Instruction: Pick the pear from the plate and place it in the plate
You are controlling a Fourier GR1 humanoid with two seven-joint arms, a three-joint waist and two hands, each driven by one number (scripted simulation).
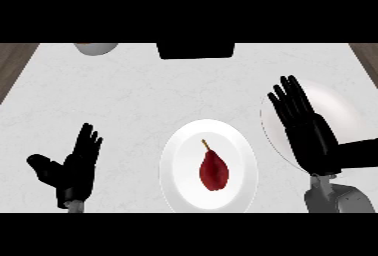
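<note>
1. Pear (pixel 213 170): dark red, lying in the white plate (pixel 177 150) at centre-bottom of the head view. Stem points up-left, toward the far side of the surface. It sits a little right of the plate's middle and nothing touches it.
2. Second plate (pixel 343 107): pale, glossy, at the right side of the surface, just beside the white plate. Much of its left and lower part is hidden behind the right hand. I can't tell whether the two rims touch.
3. Right hand (pixel 306 135): fingers straight and spread, pointing toward the far edge, holding nothing. It overlaps the second plate in view; whether it rests on it or hovers above it I can't tell. Grey forearm comes in at the lower right.
4. Left hand (pixel 74 167): at lower left, well apart from both plates. Fingers straight and up, thumb out to the left, holding nothing.
5. Surface (pixel 125 95): white marbled top, with a strip of brown wood showing at the top-left and top-right corners.
6. Far edge: a black box-like object (pixel 196 50) at top centre, cut by the frame, and a pale round object (pixel 96 48) at top left, also cut off. Can't identify either.
</note>
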